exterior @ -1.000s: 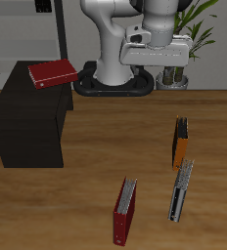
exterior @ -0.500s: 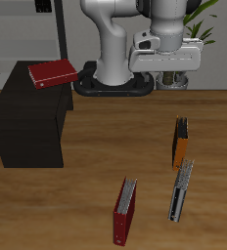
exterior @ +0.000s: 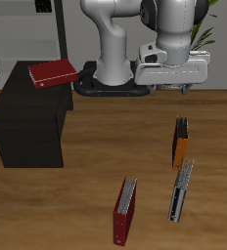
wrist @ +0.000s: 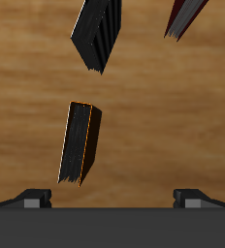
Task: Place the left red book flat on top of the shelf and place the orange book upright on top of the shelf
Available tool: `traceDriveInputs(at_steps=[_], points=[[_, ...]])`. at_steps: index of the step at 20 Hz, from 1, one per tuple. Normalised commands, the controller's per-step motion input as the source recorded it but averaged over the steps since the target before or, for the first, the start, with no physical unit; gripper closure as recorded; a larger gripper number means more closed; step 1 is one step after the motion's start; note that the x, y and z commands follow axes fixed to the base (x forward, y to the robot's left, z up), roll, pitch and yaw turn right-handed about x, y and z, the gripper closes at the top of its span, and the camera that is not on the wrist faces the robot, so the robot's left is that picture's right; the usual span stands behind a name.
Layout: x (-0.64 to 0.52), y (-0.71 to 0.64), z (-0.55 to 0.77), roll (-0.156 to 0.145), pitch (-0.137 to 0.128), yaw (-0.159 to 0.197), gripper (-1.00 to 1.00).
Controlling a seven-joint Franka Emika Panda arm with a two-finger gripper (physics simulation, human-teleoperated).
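Observation:
The left red book (exterior: 53, 71) lies flat on the top of the black shelf (exterior: 27, 122), near its back edge. The orange book (exterior: 181, 143) stands upright on the wooden table; it also shows in the wrist view (wrist: 80, 143). My gripper (exterior: 174, 88) hangs open and empty above the table, farther back than the orange book and well above it. In the wrist view the gripper (wrist: 111, 198) has its fingertips (wrist: 33, 197) wide apart with nothing between them.
A grey-white book (exterior: 181, 190) stands just in front of the orange one, and a darker red book (exterior: 124, 210) stands near the table's front edge; both show in the wrist view (wrist: 98, 34) (wrist: 185, 17). A potted plant (exterior: 187, 44) and pale shelving (exterior: 18, 29) stand at the back.
My gripper has moved sideways from over the robot's base toward the spot above the orange book, and a little lower. The books have not moved.

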Motion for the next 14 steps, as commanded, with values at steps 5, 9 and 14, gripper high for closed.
traceDriveInputs(at_steps=[5,9,14], points=[[0.19,0.2,-0.21,0.035,-0.004,0.032,-1.0],[0.1,0.23,-0.16,0.006,-0.02,0.008,-1.0],[0.11,0.2,-0.24,0.022,-0.003,0.011,-1.0]])
